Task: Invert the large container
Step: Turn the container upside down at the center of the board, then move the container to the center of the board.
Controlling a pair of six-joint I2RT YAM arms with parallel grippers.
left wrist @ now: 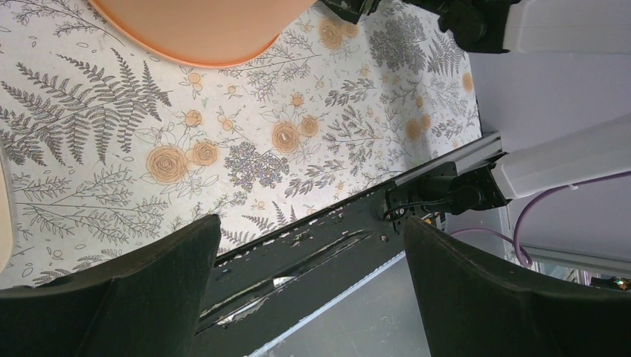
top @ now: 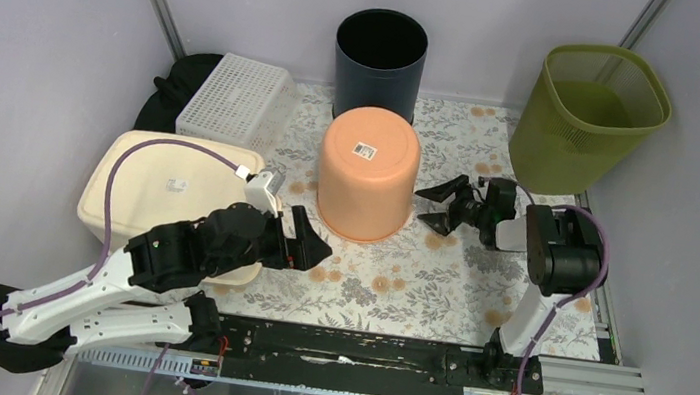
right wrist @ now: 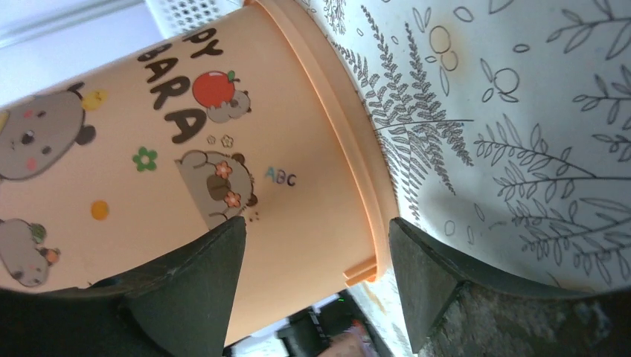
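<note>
The large container is an orange plastic bucket (top: pixel 367 171) standing rim-down in the middle of the floral mat, its flat base with a barcode sticker facing up. In the right wrist view its cartoon-printed side (right wrist: pixel 223 156) fills about the left half of the frame and its rim rests on the mat. My right gripper (top: pixel 437 208) is open and empty, just right of the bucket's lower side, fingers pointing at it; in the right wrist view (right wrist: pixel 316 245) its opening faces the wall and rim. My left gripper (top: pixel 312 243) is open and empty, below-left of the bucket; its wrist view (left wrist: pixel 309 260) shows the bucket's lower wall and rim (left wrist: pixel 201 37), the mat, the black rail and the right arm.
A cream lidded bin (top: pixel 161 189) lies at the left under my left arm. A white perforated basket (top: pixel 237 98), a dark round bin (top: pixel 380 55) and a green mesh basket (top: pixel 593 112) stand at the back. The black base rail (top: pixel 348 348) runs along the near edge.
</note>
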